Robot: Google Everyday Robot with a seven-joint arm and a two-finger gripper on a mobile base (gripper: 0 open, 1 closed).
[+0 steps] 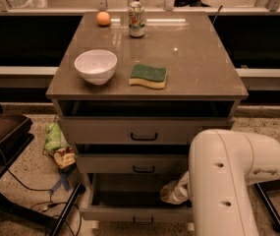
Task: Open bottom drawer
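Bottom drawer: bottom centre of your frame, pulled out.
Gripper: over its right side; open or closed, you cannot tell.
Table: bowl, sponge, can.
Floor: speckled, cables lower left.

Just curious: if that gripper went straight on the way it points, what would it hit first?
Probably the inside of the open bottom drawer: the gripper sits at its right end, pointing down and slightly left, though depth is unclear.
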